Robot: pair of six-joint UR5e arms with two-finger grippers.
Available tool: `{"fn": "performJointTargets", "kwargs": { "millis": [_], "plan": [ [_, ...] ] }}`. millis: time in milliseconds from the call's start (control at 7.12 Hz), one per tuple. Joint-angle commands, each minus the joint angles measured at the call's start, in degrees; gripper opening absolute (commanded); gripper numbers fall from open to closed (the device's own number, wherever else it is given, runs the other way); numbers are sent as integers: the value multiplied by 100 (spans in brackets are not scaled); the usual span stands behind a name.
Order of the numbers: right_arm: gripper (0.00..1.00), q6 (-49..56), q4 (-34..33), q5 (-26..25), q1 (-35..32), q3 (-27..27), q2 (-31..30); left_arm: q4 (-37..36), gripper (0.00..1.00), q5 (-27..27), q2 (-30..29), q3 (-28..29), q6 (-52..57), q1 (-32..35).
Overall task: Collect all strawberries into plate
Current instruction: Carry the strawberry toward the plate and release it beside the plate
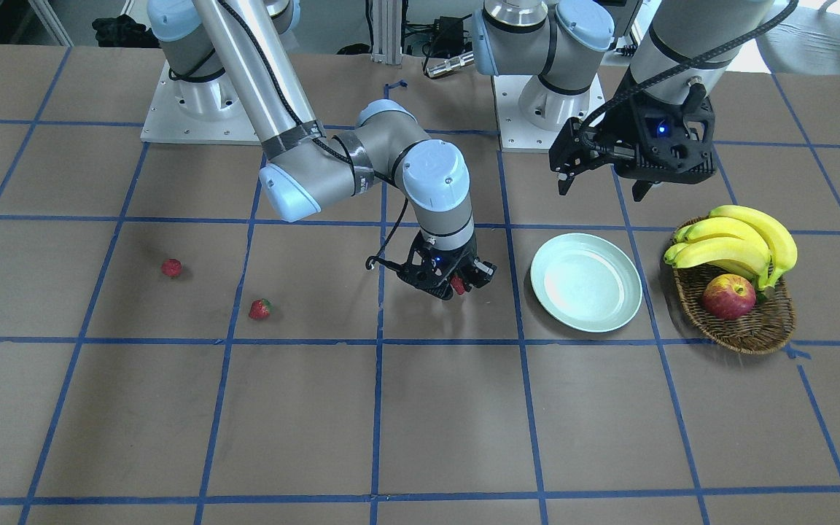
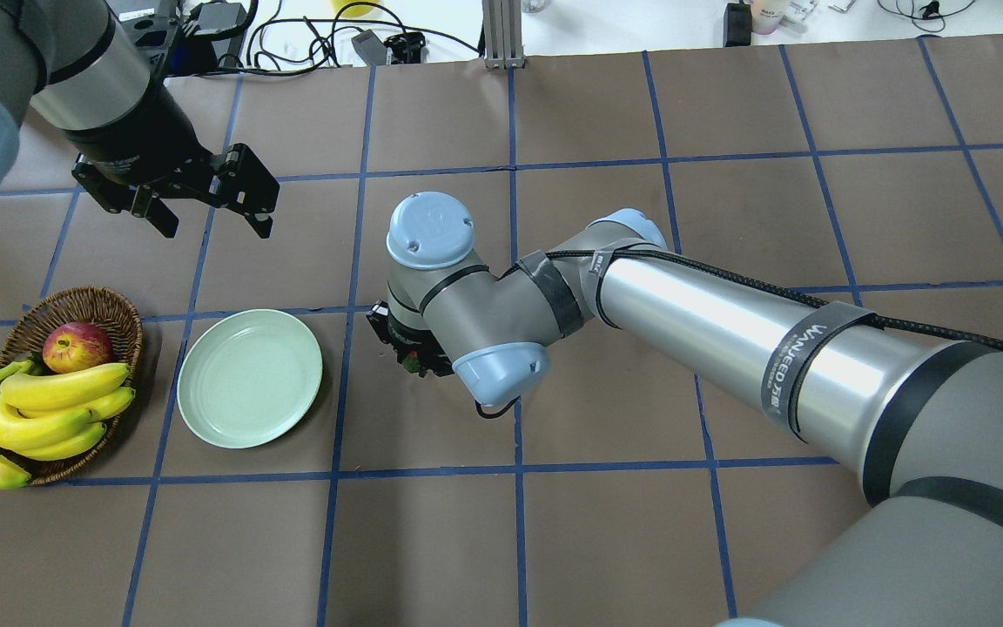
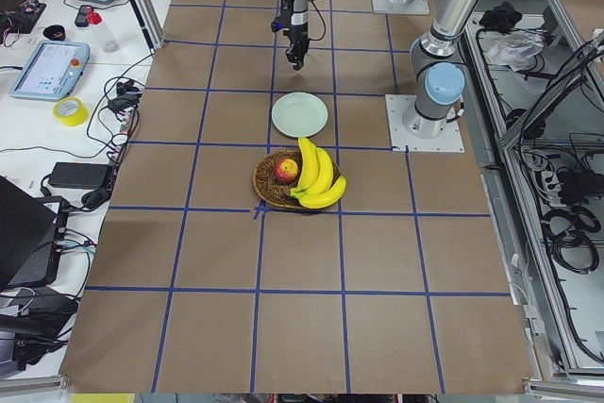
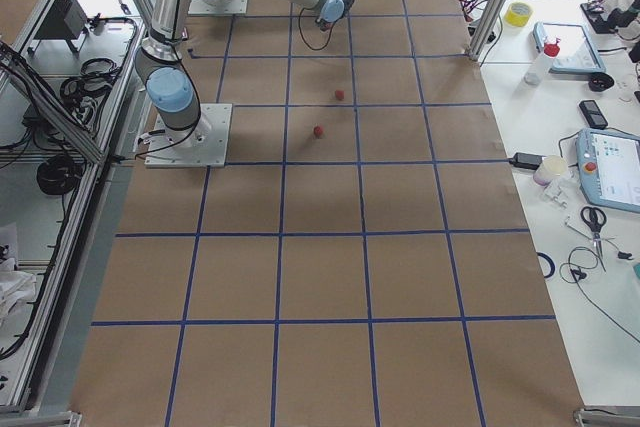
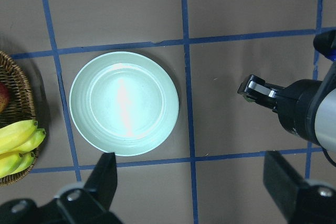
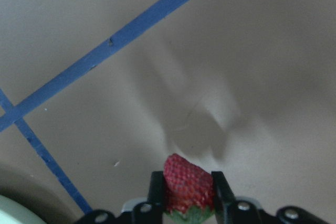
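Observation:
My right gripper (image 1: 458, 284) is shut on a strawberry (image 6: 188, 183) and holds it above the table, a little to the side of the pale mint-green plate (image 1: 586, 281). The berry shows red between the fingers (image 6: 219, 187). Two more strawberries lie on the table: one (image 1: 171, 267) farther from the plate, one (image 1: 259, 309) nearer. The plate is empty and also shows in the left wrist view (image 5: 124, 103) and overhead (image 2: 250, 378). My left gripper (image 1: 604, 182) is open and empty, high above the table behind the plate.
A brown wicker basket (image 1: 744, 329) with bananas (image 1: 737, 240) and a red-yellow apple (image 1: 728, 297) stands just beyond the plate. The two arm bases (image 1: 194, 109) sit at the table's robot side. Blue tape lines grid the brown table.

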State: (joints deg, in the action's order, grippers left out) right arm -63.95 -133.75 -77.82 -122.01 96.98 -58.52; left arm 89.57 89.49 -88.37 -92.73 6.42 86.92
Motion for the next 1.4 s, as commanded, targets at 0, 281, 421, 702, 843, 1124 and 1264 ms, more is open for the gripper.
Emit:
{"fn": "performJointTargets", "kwargs": {
  "millis": [0, 281, 421, 702, 843, 1124, 1264],
  "plan": [
    [75, -30, 147, -5, -7, -4, -36, -27, 100, -1, 4, -34, -1, 0],
    [75, 161, 602, -519, 27, 13, -263, -27, 100, -1, 12, -43, -10, 0],
    [75, 624, 831, -1298, 176, 13, -491, -27, 100, -1, 12, -34, -36, 0],
    [100, 1476, 1454, -1437, 947, 74, -896, -18, 100, -1, 12, -43, -62, 9],
    [100, 2012, 1501, -1612, 1264, 84, -1002, -18, 100, -1, 12, -34, -54, 9],
    [100, 2628, 1266, -1841, 1818, 503, -1108, -18, 100, -1, 12, -43, -62, 9],
    [100, 2824, 637, -1938, 2029, 941, -1109, -18, 100, -1, 12, -43, -62, 9]
  ]
}}
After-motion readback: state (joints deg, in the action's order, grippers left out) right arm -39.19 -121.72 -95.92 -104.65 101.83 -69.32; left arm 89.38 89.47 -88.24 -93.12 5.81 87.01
